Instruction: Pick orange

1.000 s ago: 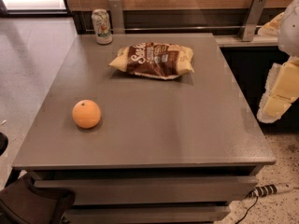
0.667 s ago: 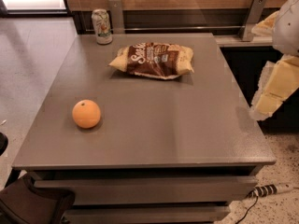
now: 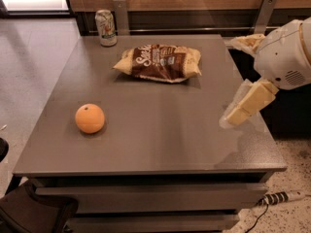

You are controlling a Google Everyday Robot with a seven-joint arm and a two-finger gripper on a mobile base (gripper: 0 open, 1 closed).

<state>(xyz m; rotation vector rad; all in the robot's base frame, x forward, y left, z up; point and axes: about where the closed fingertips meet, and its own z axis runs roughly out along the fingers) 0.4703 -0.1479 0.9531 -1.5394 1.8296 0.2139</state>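
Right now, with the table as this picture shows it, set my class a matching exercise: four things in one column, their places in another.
Things:
1. orange
2. chip bag
3. can
4. gripper

Places:
A. far left corner of the table
B. above the table's right edge
C. near left part of the table
D. middle of the far side

Pairs: 1-C, 2-D, 3-A, 4-B

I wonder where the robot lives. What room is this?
Probably an office snack area: gray table with chip bag, can and orange. The gripper hovers at its right edge.
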